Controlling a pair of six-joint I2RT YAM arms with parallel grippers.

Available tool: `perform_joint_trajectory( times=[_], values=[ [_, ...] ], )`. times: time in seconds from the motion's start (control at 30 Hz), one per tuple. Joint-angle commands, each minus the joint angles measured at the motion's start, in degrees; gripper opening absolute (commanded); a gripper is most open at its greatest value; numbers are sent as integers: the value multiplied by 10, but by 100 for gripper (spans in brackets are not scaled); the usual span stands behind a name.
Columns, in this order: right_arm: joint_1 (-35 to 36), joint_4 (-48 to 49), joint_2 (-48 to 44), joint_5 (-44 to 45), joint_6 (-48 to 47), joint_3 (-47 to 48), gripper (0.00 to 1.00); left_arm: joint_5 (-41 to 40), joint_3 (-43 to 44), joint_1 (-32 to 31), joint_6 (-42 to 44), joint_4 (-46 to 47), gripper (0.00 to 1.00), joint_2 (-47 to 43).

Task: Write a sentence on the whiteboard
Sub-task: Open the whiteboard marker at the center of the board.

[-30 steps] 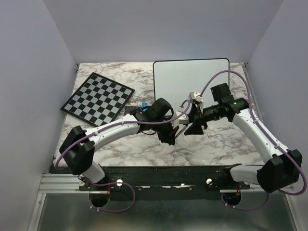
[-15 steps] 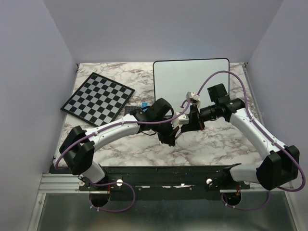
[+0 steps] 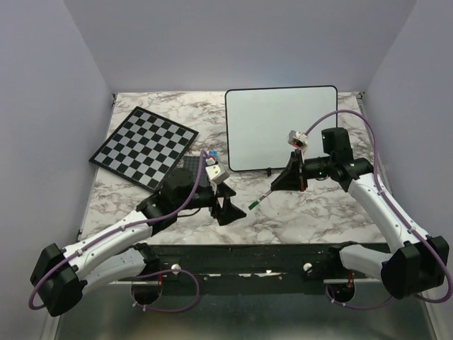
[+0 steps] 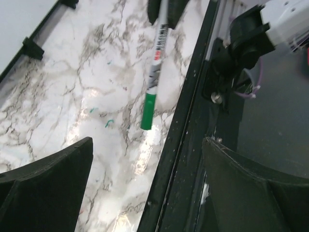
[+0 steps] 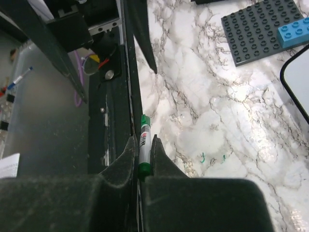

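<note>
Whiteboard [image 3: 282, 127] is laid flat at the far middle-right of the table [image 3: 333, 212], within the right arm's reach. Its face is seen blank from above, so the writing is judged not yet begun.

At the far left a chessboard [image 3: 145, 146] is set askew, well apart from the job. The left gripper [image 3: 228, 210] is held well above the table, in front of the board's near-left corner, its fingers spread wide with nothing between them. It is judged to be open there to take the marker's green end. Just behind its arm a studded plate [image 3: 187, 164] with a blue brick [image 3: 211, 154] is seen near the board's near-left corner. Small green marks [image 4: 109, 123] are seen on the marble close to the marker.

The marker [image 3: 260, 200] is slanted down toward the near left, its green end foremost. Whether that end is a cap or a bare tip cannot be told. The right gripper [image 3: 277, 185] is clenched on the marker's other end. In the wrist view the barrel is pinched squarely between both fingers, a hold judged to stop it twisting under writing pressure. The marker is held off the board, just in front of its near edge, and the left gripper's closing on the green end is judged to come next. If the green end is a cap, nothing would be written until it is removed.
</note>
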Motion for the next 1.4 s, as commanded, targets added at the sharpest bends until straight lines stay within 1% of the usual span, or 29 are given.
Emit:
perform_joint_trajectory(
  times=[0.0,0.1,0.23,0.33,0.43,0.47,0.5,0.53,0.6,0.63,0.67,0.73,0.77,0.8,0.83,0.87,0.9,0.93,0.97,1.0,1.03,1.07,1.1,1.13,1.2,1.23,1.3,1.33,1.37],
  values=[
    [-14,124,-1,-57,134,-32,1,-6,-81,0,-82,211,99,-22],
    [-17,161,4,-69,180,-45,1,2,-75,-9,-86,244,95,9],
    [-21,188,9,-84,208,-53,1,0,-38,-28,-66,238,87,68],
    [-23,193,8,-85,226,-57,1,9,-13,-30,-60,229,76,103],
    [-29,204,6,-91,238,-62,0,27,5,-31,-52,215,62,124],
    [-30,207,6,-93,239,-62,0,32,7,-31,-49,204,50,130],
    [-32,208,6,-93,240,-62,0,34,13,-31,-43,196,44,132],
    [-31,208,7,-93,239,-64,1,38,15,-31,-40,189,41,133],
    [-32,211,8,-98,239,-66,1,42,22,-31,-23,165,31,133],
    [-31,210,7,-98,238,-67,1,44,24,-31,-15,153,24,132],
    [-31,210,6,-99,235,-68,1,45,28,-31,-5,127,11,130],
    [-32,209,5,-106,230,-69,1,50,42,-30,23,97,0,130],
    [-31,208,6,-112,225,-69,1,51,47,-30,35,63,0,129],
    [-32,188,6,-126,213,-67,5,56,61,-30,47,43,0,129],
    [-31,156,8,-126,146,-60,16,56,71,-29,77,19,0,129],
    [-32,112,11,-123,96,-33,29,57,81,-28,94,-39,0,129],
    [-31,-5,18,-99,35,-8,54,56,107,-25,116,-70,0,130],
    [-29,-64,26,-89,-90,15,61,58,121,-25,134,-101,0,131],
    [-29,-120,51,-76,-150,63,68,61,132,-24,174,-156,0,136],
    [-28,-215,64,-61,-202,82,81,65,157,-24,189,-180,0,139],
    [-22,-254,76,-39,-278,100,85,68,168,-24,199,-202,0,144],
    [-21,-291,101,-36,-312,118,87,74,179,-24,223,-238,0,154],
    [-16,-340,110,-35,-333,139,89,78,197,-24,229,-252,0,159],
    [-3,-352,118,-29,-353,148,90,78,204,-24,235,-261,0,165],
    [17,-335,117,-15,-340,145,89,86,220,-25,242,-274,0,178],
    [42,-318,114,9,-308,141,88,87,225,-25,242,-276,0,182],
    [62,-267,100,25,-276,127,86,87,237,-25,243,-279,0,193],
    [78,-255,98,34,-248,120,84,85,239,-25,242,-278,0,195],
    [84,-248,97,35,-241,118,83,83,240,-25,242,-277,0,196]
  ],
)
